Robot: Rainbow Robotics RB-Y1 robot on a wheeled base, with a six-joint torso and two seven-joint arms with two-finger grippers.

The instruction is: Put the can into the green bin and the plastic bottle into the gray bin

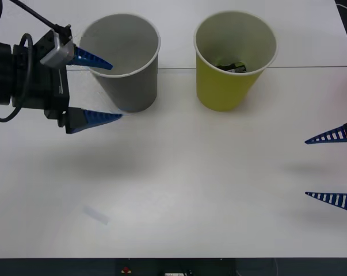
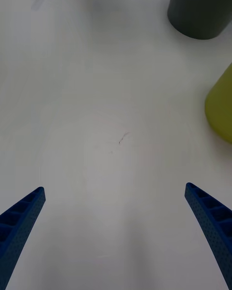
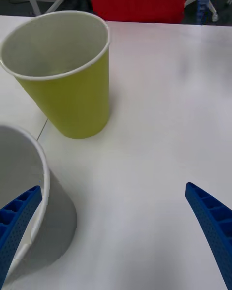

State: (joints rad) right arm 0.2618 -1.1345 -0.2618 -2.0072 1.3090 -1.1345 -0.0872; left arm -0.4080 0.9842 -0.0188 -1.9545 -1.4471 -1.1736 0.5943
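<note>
White tabletop (image 1: 179, 190) stretches out bare in front of the robot, with no loose bottle or can lying anywhere on it. Down inside the green bin (image 1: 233, 63) something dark with a bit of shine rests on the bottom; I take it to be the can (image 1: 232, 67), though it is too small to be sure. Just beside it stands the gray bin (image 1: 127, 63), the two cups near each other but apart. What lies at the bottom of the gray one I cannot see from any angle, so whether the plastic bottle is inside is a guess.

At the gray bin's near side hangs the left hand (image 1: 98, 89), its blue fingers spread wide with one tip over the rim and nothing between them. Well off at the tabletop's other edge, the right hand (image 1: 331, 167) is likewise spread open and empty.

Judging by this, the sorting looks finished or nearly so.
</note>
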